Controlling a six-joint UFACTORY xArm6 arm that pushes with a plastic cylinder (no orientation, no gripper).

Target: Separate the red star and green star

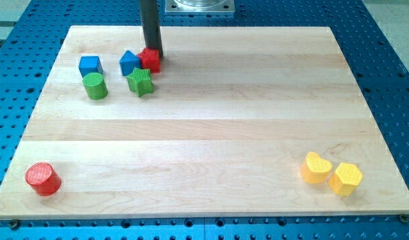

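No claw fitted, so open or closed cannot be told; my tip (154,55) placed on upper edge of red star (151,61). Green star (140,81) just below it, touching or nearly. Risk: downward push drives both stars together (blue block (129,63) also dragged)

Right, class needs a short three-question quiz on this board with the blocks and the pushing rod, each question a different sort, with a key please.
1. True or false: the green star sits at the view's right edge of the wooden board.
2. Multiple choice: my tip is right at which block? A) red star B) red cylinder C) yellow heart
3. Fill in: the yellow hexagon lies beside the yellow ____.

Key: 1 false; 2 A; 3 heart.
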